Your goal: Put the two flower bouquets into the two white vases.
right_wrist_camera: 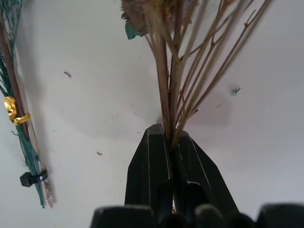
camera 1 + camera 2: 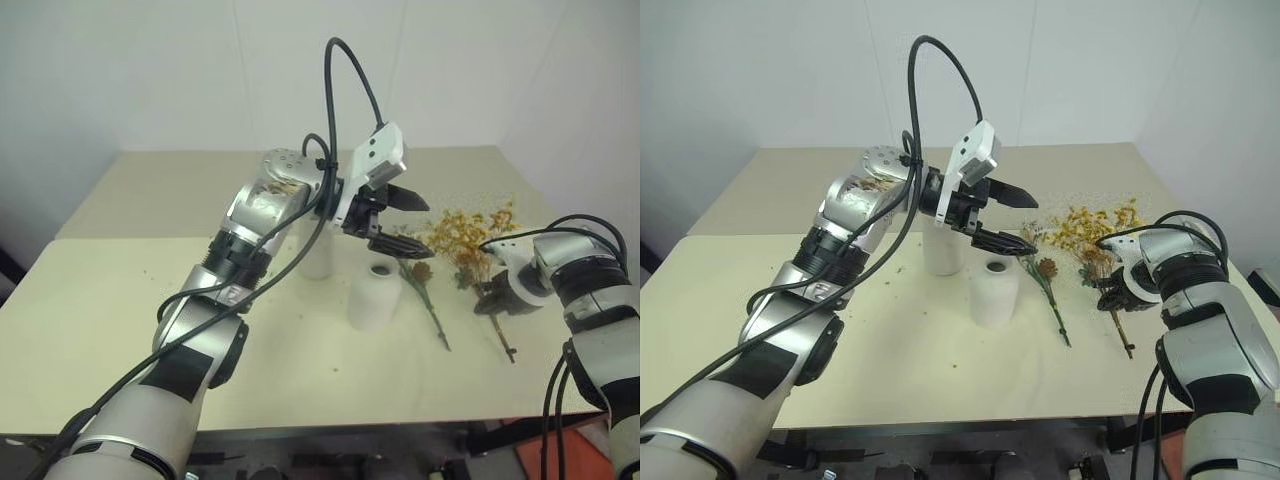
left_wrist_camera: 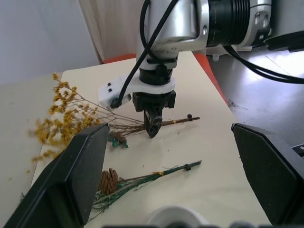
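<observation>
The right hand [image 1: 172,142] has its two black fingers pinched tight on the thin brown stems of the big yellow bouquet [image 2: 468,236]. The bouquet lies flat on the worktop [image 2: 120,290], near the robot's right side. Its long way runs from the bushy yellow flowers at the far end to the bare stem tips at the near end. The hand grips it partway along the stems, with the tips poking out toward the robot.

The small sprig with the pine cone [image 2: 424,290] lies just beside it, nearer the vases. It points the same way, with the cone far and the green stem near. A gold tie [image 1: 14,110] wraps its stem.

The left hand [image 2: 392,222] hangs in the air above the vases. Its fingers are wide open and it holds nothing.

The round vase with the narrow mouth [image 2: 374,295] stands upright in the middle of the worktop. The tall straight vase [image 2: 318,255] stands just behind it, partly hidden by the left arm.

To do this step well, I think the right hand should lift straight up and go slowly, so the dry flowers do not shake off. Then it should turn the bouquet so the stems point down. The bushy bunch likely fits the wide vase best.
</observation>
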Available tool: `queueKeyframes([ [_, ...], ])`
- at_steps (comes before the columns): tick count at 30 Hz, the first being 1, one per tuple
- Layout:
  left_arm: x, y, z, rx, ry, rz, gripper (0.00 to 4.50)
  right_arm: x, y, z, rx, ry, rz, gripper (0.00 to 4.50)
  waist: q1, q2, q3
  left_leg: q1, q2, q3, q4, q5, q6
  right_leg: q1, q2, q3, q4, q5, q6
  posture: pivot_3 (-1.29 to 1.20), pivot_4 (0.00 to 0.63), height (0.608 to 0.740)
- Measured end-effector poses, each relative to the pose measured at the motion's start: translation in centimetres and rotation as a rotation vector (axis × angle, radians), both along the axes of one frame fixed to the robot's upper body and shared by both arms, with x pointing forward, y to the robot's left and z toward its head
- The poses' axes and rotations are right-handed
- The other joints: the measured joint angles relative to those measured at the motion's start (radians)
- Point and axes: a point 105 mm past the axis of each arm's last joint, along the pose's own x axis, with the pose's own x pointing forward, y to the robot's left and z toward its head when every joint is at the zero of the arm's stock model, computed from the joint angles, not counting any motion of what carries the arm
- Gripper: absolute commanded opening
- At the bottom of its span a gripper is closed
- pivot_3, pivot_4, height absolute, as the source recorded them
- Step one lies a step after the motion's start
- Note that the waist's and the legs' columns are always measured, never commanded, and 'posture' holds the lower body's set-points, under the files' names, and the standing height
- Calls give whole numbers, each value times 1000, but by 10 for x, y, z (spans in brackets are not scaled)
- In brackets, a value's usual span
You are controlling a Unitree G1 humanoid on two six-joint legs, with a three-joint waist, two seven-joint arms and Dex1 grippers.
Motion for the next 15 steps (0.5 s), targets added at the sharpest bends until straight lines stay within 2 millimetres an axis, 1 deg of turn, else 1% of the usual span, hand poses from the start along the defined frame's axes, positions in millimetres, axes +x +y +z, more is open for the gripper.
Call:
queueKeyframes([
  [4, 6, 13, -5, 9, 6, 39, 4500, 3, -3, 8, 39, -50, -70, 35, -2, 0, 0, 0, 0, 0, 0, 0, 0, 0, 0, 0, 0, 0, 0, 0, 150, 740],
  [7, 12, 24, -2, 3, -7, 84, 4500, 8, -6, 22, 48, -121, -127, 35, -1, 1, 0, 0, 0, 0, 0, 0, 0, -1, 0, 0, 0, 0, 0, 0, 150, 740],
  [10, 19, 40, 6, -17, -25, 142, 4500, 14, -7, 44, 63, -235, -168, 35, -1, 1, 0, -1, 0, 0, -1, 0, 0, -1, 0, 0, 0, 0, 0, 0, 150, 740],
  [13, 25, 55, 10, -27, -39, 202, 4500, 20, -8, 76, 65, -395, -196, 35, 1, 1, 1, -1, 0, 0, -1, 0, 0, -1, -1, 0, 0, 0, 0, 0, 150, 740],
  [15, 29, 65, 12, -32, -46, 241, 4500, 25, 1, 98, 62, -516, -181, 35, -1, 1, 1, -1, 0, 0, -1, 0, 0, -1, 0, 0, 1, 0, 0, 0, 150, 740],
])
